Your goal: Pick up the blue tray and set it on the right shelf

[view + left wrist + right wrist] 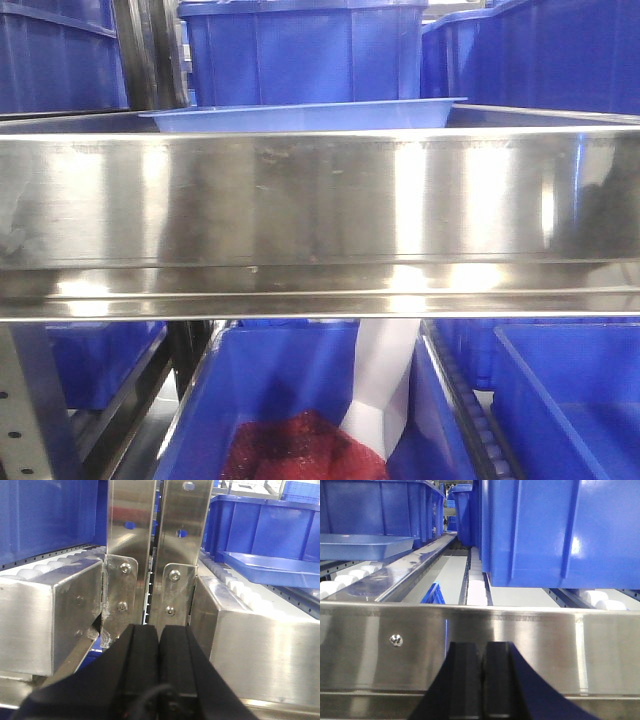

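1. Shallow glossy light-blue plastic tray (300,117), rounded corners, flared rim. It sat on the shiny stainless-steel rack shelf (320,195), behind the tall brushed front lip and in front of a deep dark-blue plastic storage bin (300,50). The left wrist view showed the tray (272,569) resting on white rollers (240,590).
2. Left black gripper (159,645): fingers pressed together, nothing between them, facing twin bolted metal uprights (157,555).
3. Right black gripper (482,665): fingers likewise clenched and empty, just before the shelf lip (480,640).
4. Risk, judged: the tray rested on rollers, so a nudge from either arm could have sent it rolling deeper toward the bins.
5. Risk, judged: both grippers sat close to hard steel; a forward move at that height could have struck the lip or uprights.
6. Risk, judged: the thin flared rim was slick plastic, so a pinch on it might have slipped.
7. Lower tier: a blue bin (300,400) held a dark red mesh-like item (300,450) and a white object (385,385).
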Available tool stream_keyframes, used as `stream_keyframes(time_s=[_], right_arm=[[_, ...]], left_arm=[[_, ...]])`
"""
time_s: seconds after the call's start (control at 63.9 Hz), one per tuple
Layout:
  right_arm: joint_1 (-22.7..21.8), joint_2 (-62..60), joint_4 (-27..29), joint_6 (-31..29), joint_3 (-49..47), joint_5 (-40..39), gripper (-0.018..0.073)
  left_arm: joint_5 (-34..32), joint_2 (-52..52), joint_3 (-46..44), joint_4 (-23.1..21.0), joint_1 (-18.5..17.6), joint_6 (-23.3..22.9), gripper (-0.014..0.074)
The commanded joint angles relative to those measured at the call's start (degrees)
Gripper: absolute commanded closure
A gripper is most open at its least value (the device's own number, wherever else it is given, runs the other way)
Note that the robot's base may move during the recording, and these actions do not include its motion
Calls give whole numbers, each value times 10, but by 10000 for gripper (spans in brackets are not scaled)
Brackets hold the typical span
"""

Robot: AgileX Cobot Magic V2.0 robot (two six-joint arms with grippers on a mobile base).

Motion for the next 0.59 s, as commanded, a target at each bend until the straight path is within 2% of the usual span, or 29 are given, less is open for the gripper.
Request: stream_keyframes(time_s=[0.0,0.579], right_arm=[[-3,-12,2,-7,-13,-50,501],[-3,-12,2,-7,-13,-49,501]], left_arm=[[-51,-9,18,0,-4,4,645],[-51,-9,18,0,-4,4,645]])
